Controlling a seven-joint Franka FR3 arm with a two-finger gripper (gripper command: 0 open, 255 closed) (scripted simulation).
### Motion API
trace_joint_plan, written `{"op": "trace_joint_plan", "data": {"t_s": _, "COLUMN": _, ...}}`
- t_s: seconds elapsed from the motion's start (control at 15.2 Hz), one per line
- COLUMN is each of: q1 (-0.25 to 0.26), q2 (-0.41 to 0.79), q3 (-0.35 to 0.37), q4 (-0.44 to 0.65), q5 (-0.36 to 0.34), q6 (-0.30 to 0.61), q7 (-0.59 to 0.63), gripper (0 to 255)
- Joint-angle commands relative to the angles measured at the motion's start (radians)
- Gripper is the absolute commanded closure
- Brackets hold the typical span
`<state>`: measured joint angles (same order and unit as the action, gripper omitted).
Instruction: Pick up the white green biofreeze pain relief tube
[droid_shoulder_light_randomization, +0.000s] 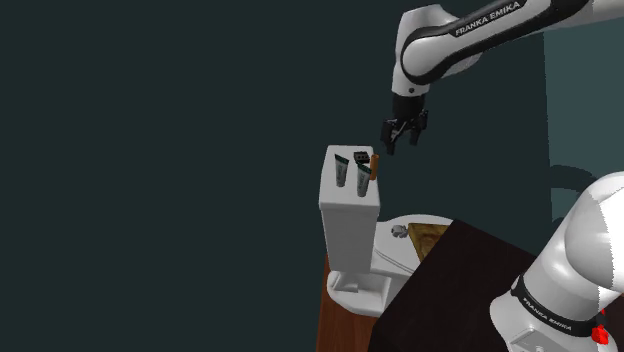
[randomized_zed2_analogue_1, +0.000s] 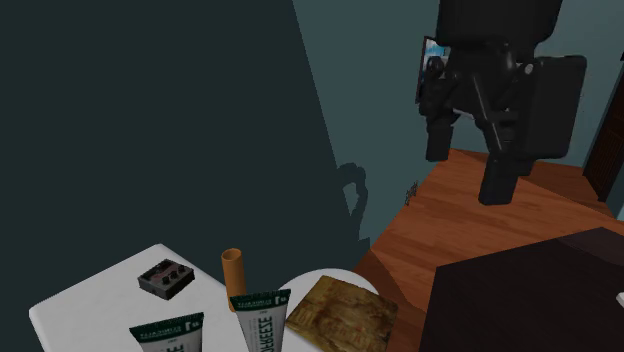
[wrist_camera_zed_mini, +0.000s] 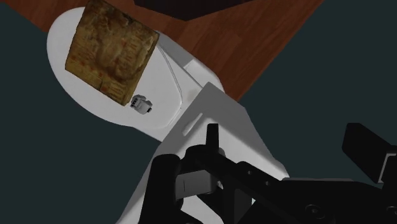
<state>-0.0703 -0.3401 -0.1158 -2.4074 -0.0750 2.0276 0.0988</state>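
Claw (droid_shoulder_light_randomization: 401, 144) wide, empty — in the air, apart from the white-green tube (droid_shoulder_light_randomization: 362, 173) on the tank (droid_shoulder_light_randomization: 347, 218).

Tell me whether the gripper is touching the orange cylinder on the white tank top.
Apart. The second exterior view shows the gripper hanging high above and to the right of the orange cylinder, with a wide gap between them.

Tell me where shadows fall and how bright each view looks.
Second exterior view: the gripper casts a shadow on the teal wall. Shoulder view: dim, the white toilet tank stands out. Wrist view: evenly lit, no glare on the toilet lid.
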Motion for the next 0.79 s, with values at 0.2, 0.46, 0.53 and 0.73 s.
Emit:
{"op": "trace_joint_plan", "data": {"t_s": 0.2, "q1": -0.012, "q2": 0.19, "q3": -0.04, "q4": 0.066, "q5": 0.042, "q6": 0.127, "q7": -0.029, "gripper": 0}}
{"op": "trace_joint_plan", "data": {"t_s": 0.46, "q1": -0.024, "q2": 0.347, "q3": -0.063, "q4": 0.145, "q5": 0.097, "q6": 0.203, "q7": -0.065, "gripper": 0}}
{"op": "trace_joint_plan", "data": {"t_s": 0.53, "q1": -0.028, "q2": 0.386, "q3": -0.067, "q4": 0.168, "q5": 0.114, "q6": 0.219, "q7": -0.075, "gripper": 0}}
{"op": "trace_joint_plan", "data": {"t_s": 0.73, "q1": -0.044, "q2": 0.505, "q3": -0.073, "q4": 0.244, "q5": 0.165, "q6": 0.257, "q7": -0.105, "gripper": 0}}
